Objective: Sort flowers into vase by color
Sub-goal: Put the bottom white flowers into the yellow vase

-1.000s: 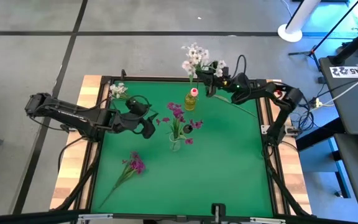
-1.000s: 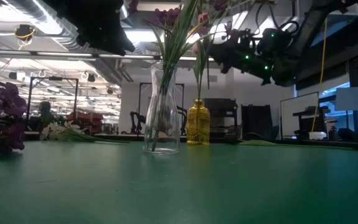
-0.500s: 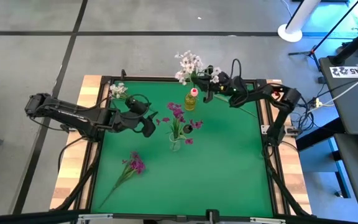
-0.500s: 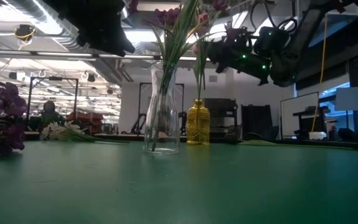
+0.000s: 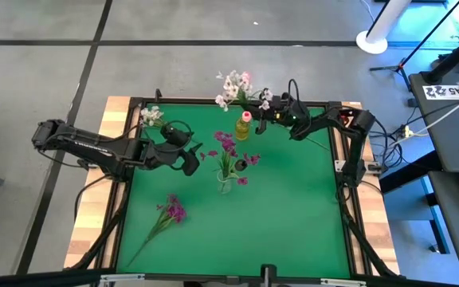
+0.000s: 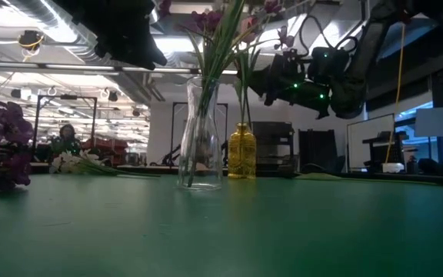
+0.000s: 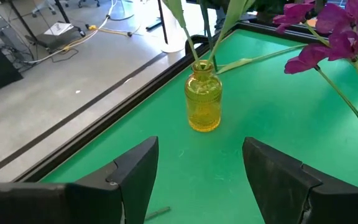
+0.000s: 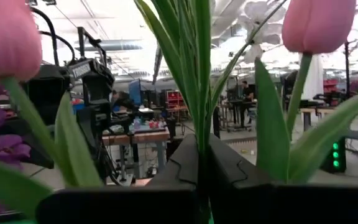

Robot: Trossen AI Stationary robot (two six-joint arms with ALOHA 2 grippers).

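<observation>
My right gripper (image 5: 263,112) hangs above the table's far edge, shut on a bunch of white flowers. Right below it stands a small yellow vase (image 5: 244,127). Pink tulips' stems (image 7: 205,37) run down into that vase's mouth. A clear vase (image 5: 225,182) at mid-table holds magenta flowers (image 5: 228,147). Loose on the cloth lie a magenta sprig (image 5: 170,211) at the near left and a white sprig (image 5: 151,115) in the far left corner. My left gripper (image 5: 191,165) hovers open, left of the clear vase. My right gripper pinches the bunch's green stems (image 8: 199,118) between its two fingers, well above their lower ends. The fingers come nearly level from the table's right side and lie across the stems. The bunch stands roughly upright, blossoms above the fingers, lower stems outside the yellow vase.
A dark raised frame (image 5: 213,102) borders the green cloth (image 5: 293,215). The near right part of the cloth is bare. Beyond the table are a white stand base (image 5: 370,40) and a desk with cables (image 5: 453,119) on the right.
My right gripper has sunk and gone toward the table's left edge, still shut on the bunch. The blossoms have swung left with it, so the bunch stands over the yellow vase. My left arm has kept still.
</observation>
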